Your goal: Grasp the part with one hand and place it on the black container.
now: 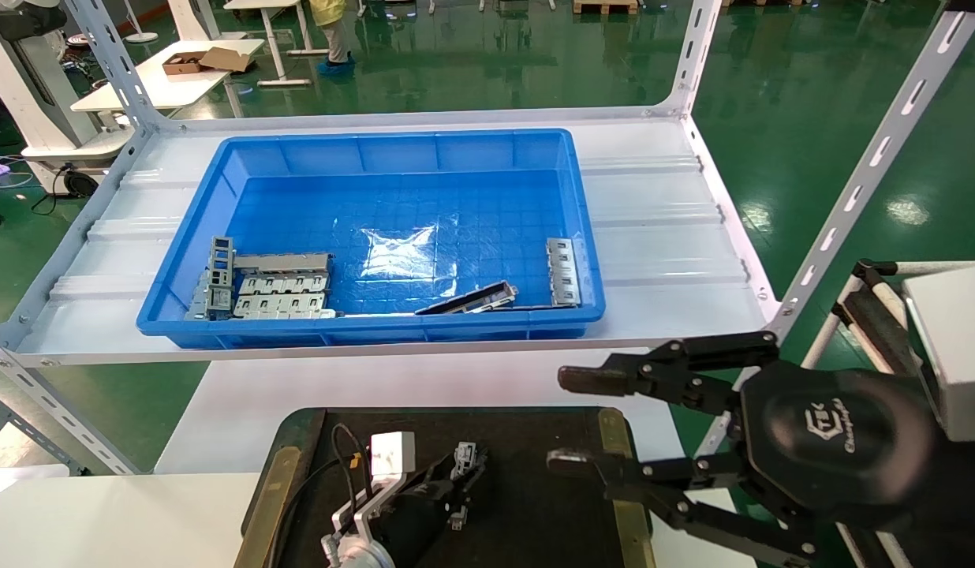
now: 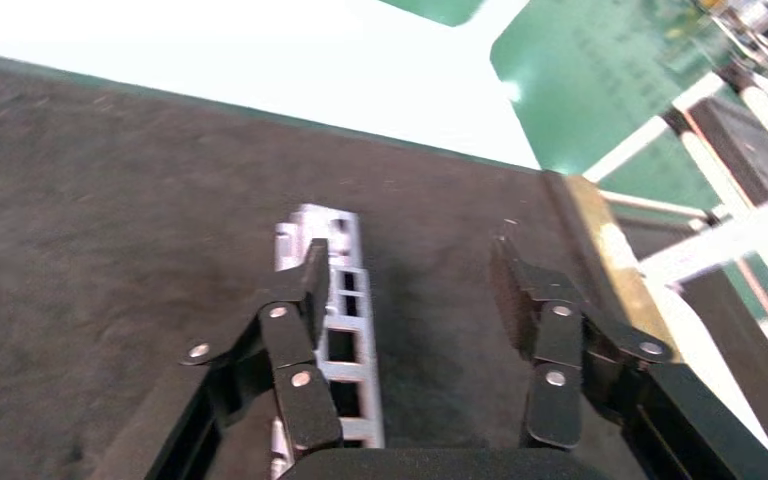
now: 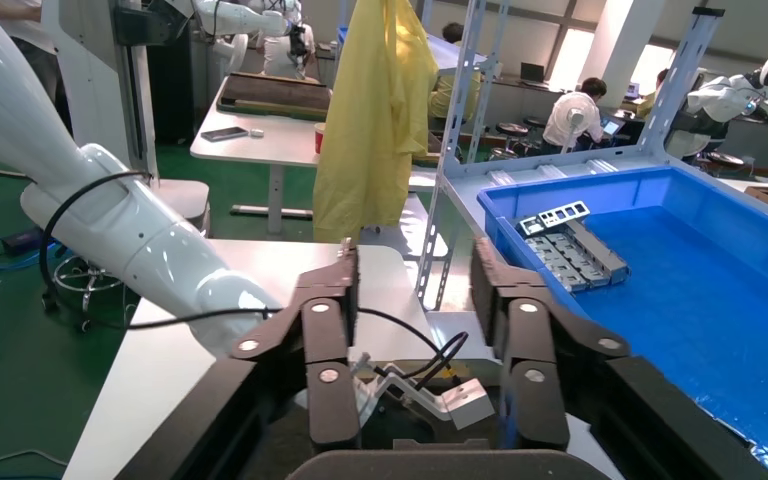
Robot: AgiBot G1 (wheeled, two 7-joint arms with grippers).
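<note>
The part (image 2: 338,330), a narrow light-grey strip with a row of rectangular cutouts, lies on the matte dark surface of the black container (image 2: 110,200), pointing away from the left wrist; one finger (image 2: 312,290) of the left gripper (image 2: 410,285) touches or overlaps its side in the left wrist view, while the other finger stands well apart from it, so the jaws are spread and nothing is clamped between them. In the head view the left gripper (image 1: 460,473) sits low over the middle of the black container (image 1: 535,505), with the part (image 1: 464,455) at its tip; the tray's olive-brass rim (image 1: 614,442) runs just beside it on the robot's right. The right gripper (image 1: 570,418) hangs beyond that rim, near the container's right edge, its fingers partly open and holding nothing. Farther back, the blue bin (image 1: 377,150) rests on the white shelf (image 1: 661,237); grey slotted plates (image 1: 278,288) lie in its near-left corner.
</note>
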